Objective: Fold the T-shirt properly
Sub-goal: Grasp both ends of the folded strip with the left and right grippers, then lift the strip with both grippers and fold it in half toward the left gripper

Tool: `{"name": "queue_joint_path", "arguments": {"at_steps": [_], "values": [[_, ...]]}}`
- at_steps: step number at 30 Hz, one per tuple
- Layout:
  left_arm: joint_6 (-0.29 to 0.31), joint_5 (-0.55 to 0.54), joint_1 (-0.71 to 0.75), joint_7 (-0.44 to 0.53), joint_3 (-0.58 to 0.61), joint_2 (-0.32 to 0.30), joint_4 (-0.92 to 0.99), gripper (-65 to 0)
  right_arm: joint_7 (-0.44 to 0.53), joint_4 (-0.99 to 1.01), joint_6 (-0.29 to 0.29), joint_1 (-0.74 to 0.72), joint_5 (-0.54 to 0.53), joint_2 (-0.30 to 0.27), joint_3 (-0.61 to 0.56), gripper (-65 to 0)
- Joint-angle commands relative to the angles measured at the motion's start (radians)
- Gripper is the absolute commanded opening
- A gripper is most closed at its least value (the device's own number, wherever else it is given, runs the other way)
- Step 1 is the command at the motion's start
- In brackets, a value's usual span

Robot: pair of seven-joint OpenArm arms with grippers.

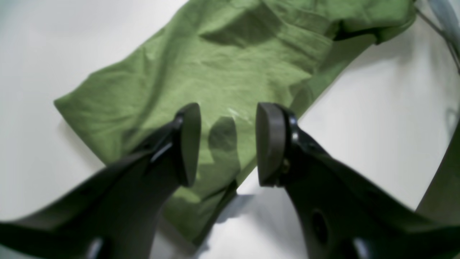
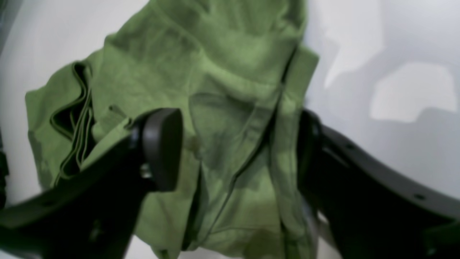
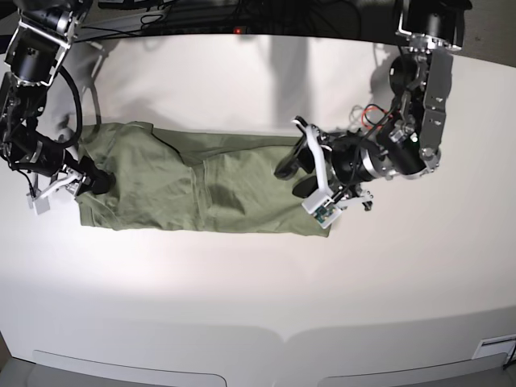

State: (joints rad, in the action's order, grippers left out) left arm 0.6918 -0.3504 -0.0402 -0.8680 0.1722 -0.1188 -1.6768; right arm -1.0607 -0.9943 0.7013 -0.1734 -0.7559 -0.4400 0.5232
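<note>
The green T-shirt [image 3: 201,184] lies on the white table as a long wrinkled strip, folded lengthwise and running left to right. My left gripper [image 3: 294,171] is over its right end. In the left wrist view the left gripper [image 1: 228,144] is open and empty just above the T-shirt [image 1: 215,64], near the cloth's edge. My right gripper [image 3: 93,179] is at the strip's left end. In the right wrist view the right gripper [image 2: 233,151] is open wide with bunched T-shirt [image 2: 215,72] between the jaws. A fold partly hides its right finger [image 2: 309,144].
The white table [image 3: 258,306] stretches in front of the shirt to its front edge. Cables [image 3: 161,12] and dark gear lie along the far edge. A thin cable [image 1: 442,32] runs past the shirt in the left wrist view.
</note>
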Motion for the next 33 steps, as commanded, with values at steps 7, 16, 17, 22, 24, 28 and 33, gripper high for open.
{"name": "queue_joint_path", "arguments": {"at_steps": [7, 16, 17, 22, 24, 28, 33], "values": [[0.005, 0.063, -0.015, 0.055, -0.001, 0.002, -0.018, -40.1, -0.03, -0.008, -0.003, -0.013, -0.024, -0.011, 0.0, -54.4], [-0.076, 0.216, -0.01, 0.138, -0.001, 0.002, -0.017, -48.3, -0.067, -0.031, -0.003, -0.032, -0.078, -0.011, 0.0, -65.0], [-0.111, 0.253, -0.01, 0.141, -0.001, 0.002, -0.017, -51.7, -0.075, -0.042, -0.003, -0.031, -0.087, -0.011, 0.0, -65.0], [-0.135, 0.267, -0.009, 0.141, -0.001, 0.002, -0.017, -57.4, -0.087, -0.108, -0.003, -0.032, -0.12, -0.01, 0.0, -65.0], [-0.135, 0.268, -0.009, 0.139, -0.001, 0.002, -0.017, -62.8, -0.103, -0.145, -0.003, -0.032, -0.14, -0.003, 0.0, -65.0], [-0.135, 0.256, -0.008, 0.137, -0.001, 0.002, -0.017, -65.0, -0.137, -0.216, -0.003, -0.032, -0.169, 0.011, 0.0, -65.0], [-0.134, 0.246, 0.037, 0.165, -0.001, 0.002, -0.004, -65.0, -0.141, -0.297, -0.003, -0.032, -0.204, 0.054, 0.0, -65.0]]}}
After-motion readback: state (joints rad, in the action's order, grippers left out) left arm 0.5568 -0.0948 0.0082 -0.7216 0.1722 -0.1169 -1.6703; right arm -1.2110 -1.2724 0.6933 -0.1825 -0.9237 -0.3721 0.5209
